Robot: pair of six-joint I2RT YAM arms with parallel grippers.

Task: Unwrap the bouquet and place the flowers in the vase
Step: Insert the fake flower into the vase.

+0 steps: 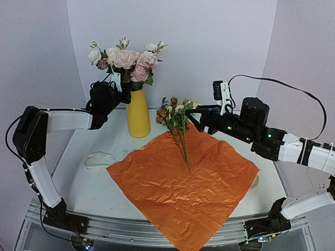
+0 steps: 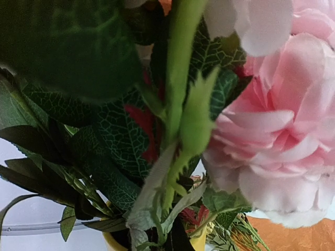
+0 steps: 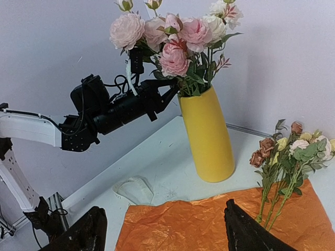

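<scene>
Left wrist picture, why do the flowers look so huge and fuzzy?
Left wrist view: the camera sits very close to the pink rose and green stem, so they fill the frame and blur. Right wrist view: farther back, the rose bunch and the vase look sharp.

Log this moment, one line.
paper: flat | flowers: on paper | vase: holds roses | left gripper: shut at roses | right gripper: open, empty

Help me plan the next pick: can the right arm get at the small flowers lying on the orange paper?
Probably yes. The open right gripper hangs beside the flowers, which lie loose on the orange paper with nothing over them; the left gripper is away at the roses in the vase.
</scene>
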